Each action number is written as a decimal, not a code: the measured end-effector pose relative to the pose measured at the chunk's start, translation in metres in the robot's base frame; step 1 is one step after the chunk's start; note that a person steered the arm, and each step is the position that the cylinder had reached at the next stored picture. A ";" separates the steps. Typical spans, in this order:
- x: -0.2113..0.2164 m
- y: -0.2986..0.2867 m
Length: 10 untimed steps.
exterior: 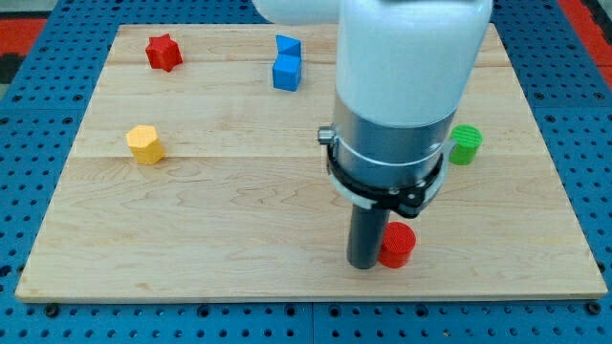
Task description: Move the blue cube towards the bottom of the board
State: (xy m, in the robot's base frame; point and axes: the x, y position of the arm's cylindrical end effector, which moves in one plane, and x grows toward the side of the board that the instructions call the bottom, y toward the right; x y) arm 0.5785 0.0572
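The blue cube (286,73) sits near the view's top, a little left of centre, on the wooden board (191,229). A second blue block (288,46) stands just above it, touching or nearly so. My tip (362,265) is at the view's bottom, right of centre, far below the blue cube. It stands right beside a red cylinder (397,246), on that cylinder's left. The arm's white and grey body (402,96) hides the board behind it.
A red star-shaped block (163,52) lies at the view's top left. A yellow hexagonal block (144,144) lies at the left. A green cylinder (466,144) stands at the right, partly behind the arm. Blue pegboard (38,315) surrounds the board.
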 end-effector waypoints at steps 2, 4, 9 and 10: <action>-0.013 0.066; -0.058 -0.055; -0.267 -0.097; -0.265 -0.106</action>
State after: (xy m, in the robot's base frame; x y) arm 0.3136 -0.0483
